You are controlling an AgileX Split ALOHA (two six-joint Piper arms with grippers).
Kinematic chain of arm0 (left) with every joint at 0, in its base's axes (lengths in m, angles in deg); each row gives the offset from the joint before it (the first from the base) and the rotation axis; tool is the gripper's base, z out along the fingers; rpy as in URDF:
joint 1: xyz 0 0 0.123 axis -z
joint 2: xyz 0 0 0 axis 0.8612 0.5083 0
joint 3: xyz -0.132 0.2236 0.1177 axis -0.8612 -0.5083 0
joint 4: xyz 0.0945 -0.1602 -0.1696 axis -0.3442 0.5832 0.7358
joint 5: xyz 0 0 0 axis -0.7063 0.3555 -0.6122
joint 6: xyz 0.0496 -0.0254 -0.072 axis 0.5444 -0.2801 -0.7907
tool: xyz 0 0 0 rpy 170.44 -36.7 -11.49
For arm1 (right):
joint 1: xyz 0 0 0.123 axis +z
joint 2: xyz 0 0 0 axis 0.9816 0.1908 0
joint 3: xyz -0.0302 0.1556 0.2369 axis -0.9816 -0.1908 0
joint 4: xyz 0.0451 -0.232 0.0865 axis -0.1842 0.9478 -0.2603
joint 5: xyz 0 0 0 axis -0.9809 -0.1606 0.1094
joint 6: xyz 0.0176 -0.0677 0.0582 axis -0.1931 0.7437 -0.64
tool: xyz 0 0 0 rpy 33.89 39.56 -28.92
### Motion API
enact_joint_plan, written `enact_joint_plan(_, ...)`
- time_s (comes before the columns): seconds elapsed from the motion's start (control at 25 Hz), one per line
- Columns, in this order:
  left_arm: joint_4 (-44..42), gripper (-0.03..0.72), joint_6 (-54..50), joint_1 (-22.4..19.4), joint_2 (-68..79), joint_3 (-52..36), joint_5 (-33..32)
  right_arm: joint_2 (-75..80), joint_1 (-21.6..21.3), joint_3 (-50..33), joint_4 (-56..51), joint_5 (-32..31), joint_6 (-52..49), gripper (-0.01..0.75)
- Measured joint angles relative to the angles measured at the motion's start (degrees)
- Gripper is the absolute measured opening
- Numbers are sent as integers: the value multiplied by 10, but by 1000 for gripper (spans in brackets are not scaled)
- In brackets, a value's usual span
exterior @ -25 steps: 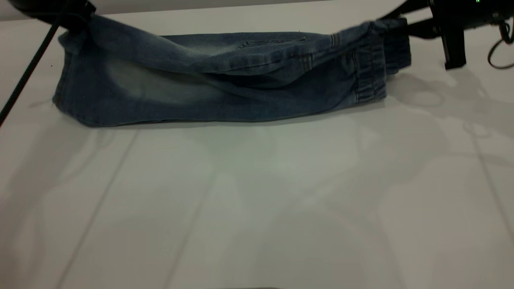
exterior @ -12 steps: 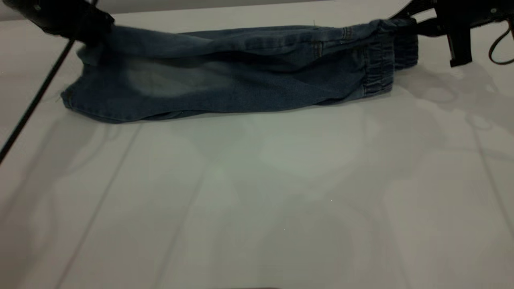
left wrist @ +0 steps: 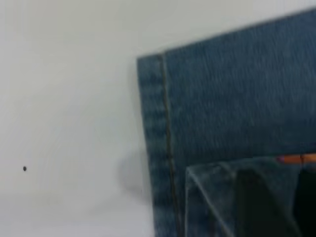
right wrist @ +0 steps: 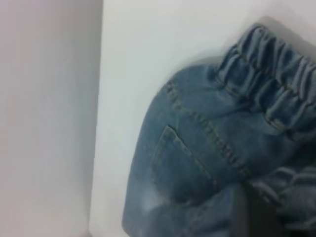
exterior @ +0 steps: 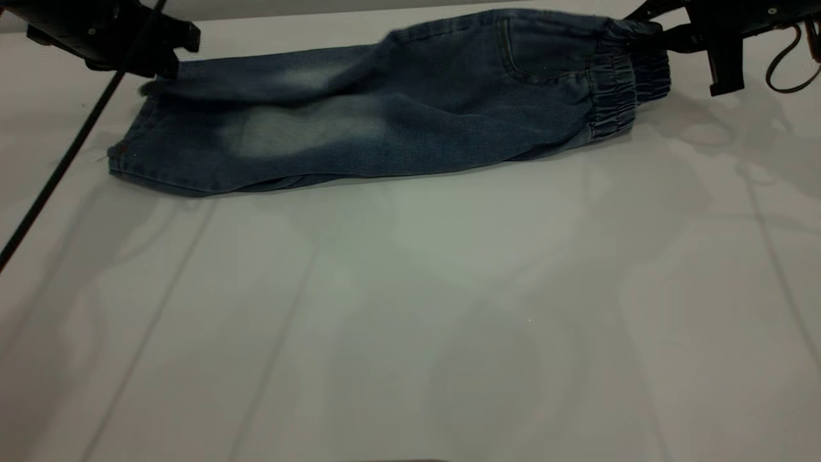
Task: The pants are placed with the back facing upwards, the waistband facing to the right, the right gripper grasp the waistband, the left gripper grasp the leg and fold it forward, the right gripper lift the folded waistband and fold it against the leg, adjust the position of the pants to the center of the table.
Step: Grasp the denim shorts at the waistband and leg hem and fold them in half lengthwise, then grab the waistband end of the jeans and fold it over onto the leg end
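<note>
Presently we record the exterior view first. The pants (exterior: 397,122) lie along the far side of the table (exterior: 410,321), waistband (exterior: 616,83) toward the right arm, leg hems toward the left. The left gripper (exterior: 163,54) sits at the far hem corner, and the right gripper (exterior: 660,38) at the far end of the waistband; both meet denim there, and the upper layer looks drawn up between them, though both are now opening to let go of the cloth. A back pocket (exterior: 545,54) faces the camera on the raised panel.

From the left wrist view we note a stitched leg hem (left wrist: 158,138) flat on the white surface, with a second denim edge (left wrist: 222,197) close under the camera and a sliver of orange print (left wrist: 296,158) beside it. The gripper fingers are dark blurs at the lower right.

From the right wrist view we note the gathered elastic waistband (right wrist: 276,84), a patch pocket (right wrist: 182,168), and bunched waistband cloth against a dark shape at the frame edge.

Risks, in our judgement: a shallow pinch at either end could slip, dropping one side and skewing the fold. Uneven travel of the two arms would twist the cloth. The pants also sit close to the table's far edge.
</note>
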Motion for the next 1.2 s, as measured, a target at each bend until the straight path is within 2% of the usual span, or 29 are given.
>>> enact_joint_plan(0.08, 0, 281, -24, 0, 0, 0, 11, 2, 0, 6, 0, 0, 2, 201)
enact_joint_plan(0.24, 0, 422, -71, 0, 0, 0, 18, 6, 0, 10, -1, -24, 68, 391)
enact_joint_plan(0.32, 0, 463, -79, 0, -1, 0, 15, 6, -1, 10, 0, -53, 131, 486)
enact_joint_plan(0.44, 0, 477, -79, 0, -14, 0, -13, 6, -1, 11, 0, -106, 196, 596)
enact_joint_plan(0.6, 0, 477, -42, 0, -50, 0, -81, 6, -1, 13, 30, -186, 227, 618)
enact_joint_plan(0.8, 0, 476, -3, 0, -68, 1, -138, 5, 2, 15, 198, -206, 168, 594)
enact_joint_plan(0.88, 0, 476, 0, 0, -68, 1, -143, 5, 4, 15, 260, -193, 128, 593)
enact_joint_plan(0.96, 0, 476, 1, 0, -68, 1, -146, 6, 4, 15, 290, -153, 93, 593)
enact_joint_plan(1.08, 0, 476, 1, 8, -68, 1, -147, 16, 4, 16, 286, -100, 67, 596)
enact_joint_plan(1.2, 0, 476, 2, 22, -68, 1, -145, 42, 4, 16, 249, -88, 66, 605)
